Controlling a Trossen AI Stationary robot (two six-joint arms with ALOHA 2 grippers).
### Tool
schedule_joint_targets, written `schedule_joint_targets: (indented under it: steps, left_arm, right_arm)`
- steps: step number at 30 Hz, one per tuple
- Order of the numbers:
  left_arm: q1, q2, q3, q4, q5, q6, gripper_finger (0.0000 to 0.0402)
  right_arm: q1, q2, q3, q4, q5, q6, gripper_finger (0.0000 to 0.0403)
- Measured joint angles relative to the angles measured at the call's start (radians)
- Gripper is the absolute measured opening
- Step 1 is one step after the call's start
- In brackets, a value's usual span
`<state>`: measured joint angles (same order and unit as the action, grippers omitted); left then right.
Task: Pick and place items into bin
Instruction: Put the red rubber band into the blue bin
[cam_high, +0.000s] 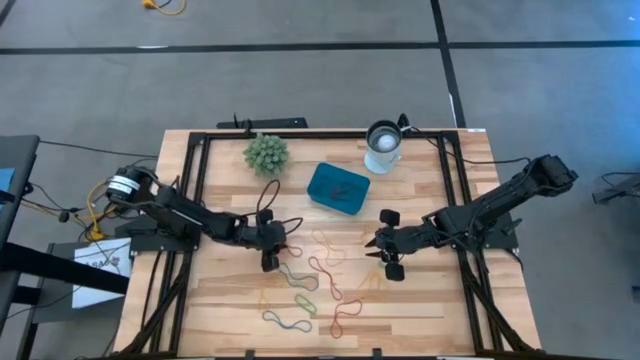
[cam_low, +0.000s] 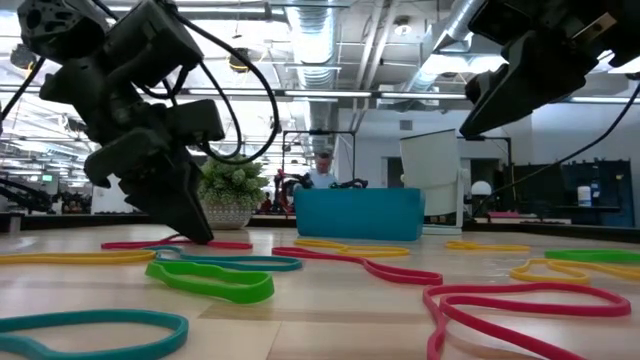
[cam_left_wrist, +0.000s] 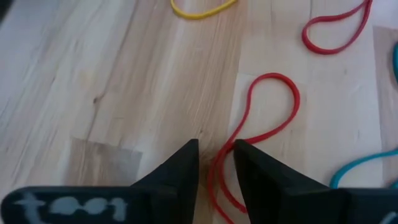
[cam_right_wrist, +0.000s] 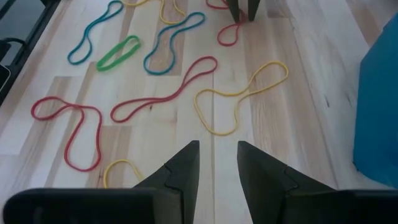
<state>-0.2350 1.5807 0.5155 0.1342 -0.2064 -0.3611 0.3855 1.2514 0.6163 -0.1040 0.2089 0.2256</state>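
Several rubber-band loops (cam_high: 305, 285) in red, blue, green and yellow lie flat on the wooden table, toward its near edge. The teal bin (cam_high: 338, 187) stands beyond them, at mid-table. My left gripper (cam_high: 283, 245) is down at the table, left of the bands. It is narrowly open, with a red band (cam_left_wrist: 273, 118) running between its fingers. My right gripper (cam_high: 371, 247) hovers above the table, right of the bands and near the bin's near side. It is narrowly open and holds nothing. A yellow band (cam_right_wrist: 239, 93) lies ahead of it. My left gripper (cam_left_wrist: 216, 152) comes slanting down from the table's left, and its fingertips (cam_low: 195, 235) reach the tabletop. Two strands of the red band's end (cam_left_wrist: 217, 180) lie between the fingers, flat on the wood. I cannot tell whether the fingers touch them.
A spiky green plant (cam_high: 266, 153) and a white cup (cam_high: 383, 145) stand near the table's far edge, either side of the bin. A black frame (cam_high: 200, 180) runs along the table's left, far and right sides. Red and yellow bands lie between the two grippers.
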Motion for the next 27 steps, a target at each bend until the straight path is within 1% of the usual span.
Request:
schedule_joint_targets:
  steps: [3, 5, 7, 9, 12, 14, 15, 16, 18, 20, 21, 22, 25, 27]
  left_arm:
    - [-0.022, 0.001, 0.0, -0.02, -0.011, -0.016, 0.0084]
    - [-0.037, 0.001, 0.003, -0.058, -0.013, -0.045, 0.0061]
    - [-0.053, -0.001, 0.004, -0.09, -0.012, -0.087, 0.0027]
    - [-0.065, -0.001, 0.003, -0.094, -0.021, -0.123, 0.0009]
    - [-0.076, 0.002, -0.001, -0.006, -0.069, -0.124, 0.0003]
    - [-0.077, 0.01, 0.02, 0.048, -0.082, -0.041, 0.0001]
    - [-0.079, 0.015, 0.044, 0.065, -0.092, 0.007, 0.0001]
    - [-0.076, 0.007, 0.072, 0.076, -0.131, 0.055, 0.0]
    - [-0.06, 0.003, 0.143, 0.103, -0.245, 0.136, 0.0]
    - [-0.029, 0.005, 0.205, 0.086, -0.379, 0.195, 0.0]
    - [-0.012, 0.007, 0.242, 0.08, -0.428, 0.222, 0.0]
    - [0.009, 0.006, 0.284, 0.083, -0.453, 0.247, 0.0]
    - [0.089, 0.002, 0.396, 0.085, -0.456, 0.287, 0.0]
    - [0.155, 0.012, 0.462, 0.081, -0.404, 0.296, 0.0]
  right_arm:
    - [0.0, 0.0, 0.0, 0.0, 0.0, 0.0, 0.0103]
    - [0.0, 0.0, 0.0, 0.0, 0.0, 0.0, 0.0103]
    - [0.0, 0.0, 0.0, -0.001, 0.0, -0.001, 0.0103]
    - [0.0, 0.0, 0.0, -0.003, 0.0, -0.001, 0.0103]
    - [-0.002, 0.0, 0.0, -0.001, 0.003, -0.013, 0.0103]
    - [-0.002, 0.0, 0.0, 0.006, 0.003, -0.025, 0.0103]
    - [-0.002, 0.0, 0.0, 0.012, 0.003, -0.026, 0.0103]
    - [-0.002, 0.0, 0.0, 0.016, 0.003, -0.025, 0.0103]
    - [-0.002, 0.0, 0.0, 0.019, 0.003, -0.025, 0.0103]
    - [-0.002, 0.0, 0.0, 0.026, 0.003, -0.025, 0.0103]
    - [-0.002, 0.0, 0.0, 0.027, 0.003, -0.025, 0.0103]
    - [-0.002, 0.0, 0.0, 0.029, 0.003, -0.025, 0.0103]
    - [-0.002, 0.0, 0.0, 0.038, 0.003, -0.024, 0.0103]
    - [-0.002, 0.0, 0.0, 0.038, 0.003, -0.024, 0.0103]
